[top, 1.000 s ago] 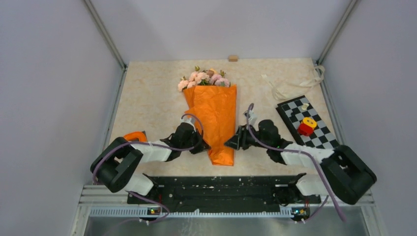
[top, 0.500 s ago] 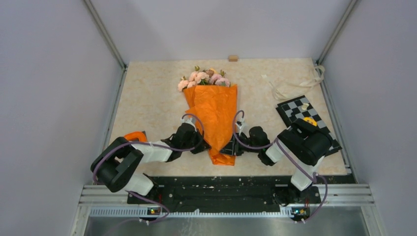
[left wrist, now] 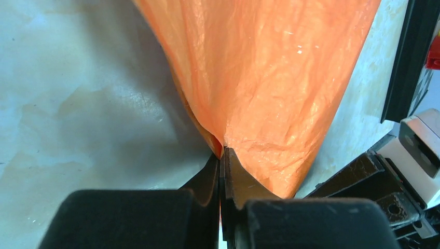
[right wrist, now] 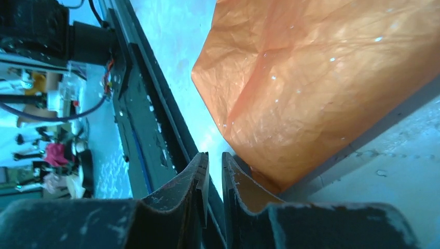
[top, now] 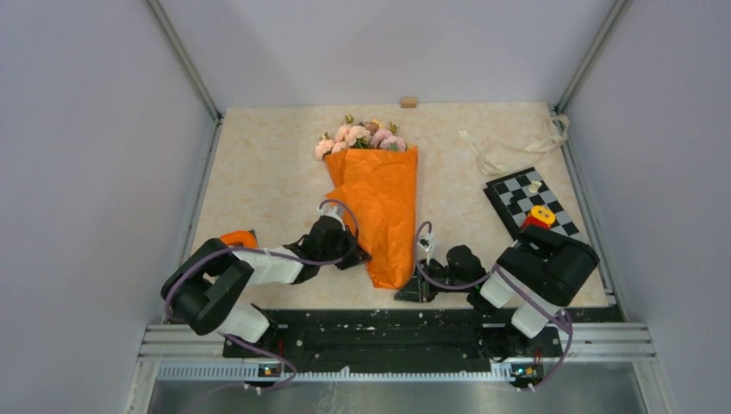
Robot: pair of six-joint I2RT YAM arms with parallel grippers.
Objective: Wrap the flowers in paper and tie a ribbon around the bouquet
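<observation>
Centrally on the counter [top: 259, 172] lies the bouquet [top: 375, 203], blooms far, cone tip near. Left hand [top: 356, 256] pinches the paper [left wrist: 259, 78] at its left edge; right hand [top: 409, 293], nearly pressed together beside the tip, grip unclear.

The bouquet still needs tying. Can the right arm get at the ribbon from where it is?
Probably yes. The ribbon lies loose at the far right, uncovered; only the flat checkered board lies between it and the right gripper. It is a long stretch.

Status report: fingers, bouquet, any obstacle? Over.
Left fingers shut on glossy orange paper cone's edge. Right fingers nearly closed, empty, beside cone tip. Cream-white ribbon lies apart, untied. Nothing obstructing.
</observation>
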